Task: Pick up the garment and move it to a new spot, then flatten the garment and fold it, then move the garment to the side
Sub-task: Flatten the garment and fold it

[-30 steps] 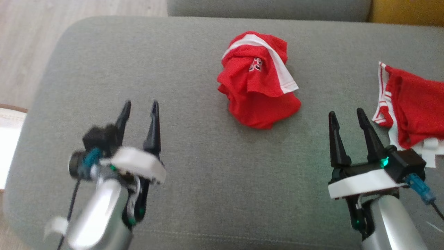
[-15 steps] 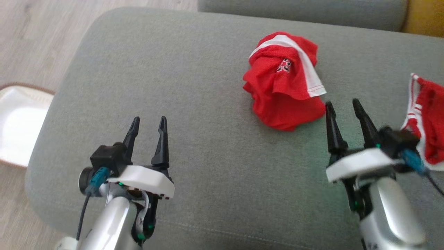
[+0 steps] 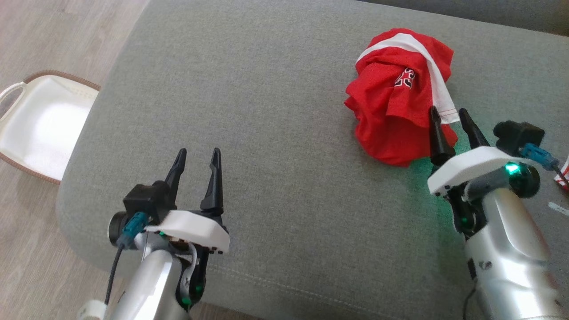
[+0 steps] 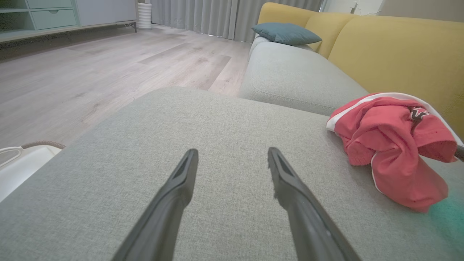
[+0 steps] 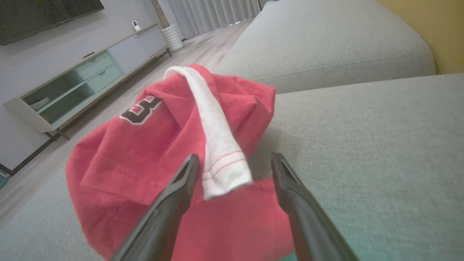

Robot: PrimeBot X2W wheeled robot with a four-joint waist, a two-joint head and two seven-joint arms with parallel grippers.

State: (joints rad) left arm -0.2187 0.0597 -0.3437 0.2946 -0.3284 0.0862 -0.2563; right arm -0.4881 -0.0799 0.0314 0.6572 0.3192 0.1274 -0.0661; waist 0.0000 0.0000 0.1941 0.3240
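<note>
Garment (image 3: 398,111) is lying in a crumpled heap on the grey sofa seat (image 3: 275,111), in the upper right of the head view. Judging by that, the task is only beginning. The heap is resting fully on the seat and nothing is gripping it, so the pick-up is not yet done. Lifting, carrying to a new spot, flattening, folding and moving aside are all remaining.

The right pincer (image 3: 448,111) is sitting at the lower right edge of the heap with its two fingers apart. In the right wrist view, the loose white end of a band is hanging in the gap between those fingers. Whether either finger is touching cloth, I cannot tell. This appears to be the approach for a first grab.

The left pincer (image 3: 198,151) is hovering over bare seat in the lower left of the head view. It is well apart from the heap, and its fingers are likewise spread and holding nothing.

The cloth is looking thin and soft: bright red, heavily creased, with folds overlapping into a rounded mound. A white band (image 5: 214,137) is running over the crest and ending in a hem stitched in red thread. A dark printed mark with a pale outline is showing near the top. Sleeves, neck and hem are not telling apart in this bunch.
</note>
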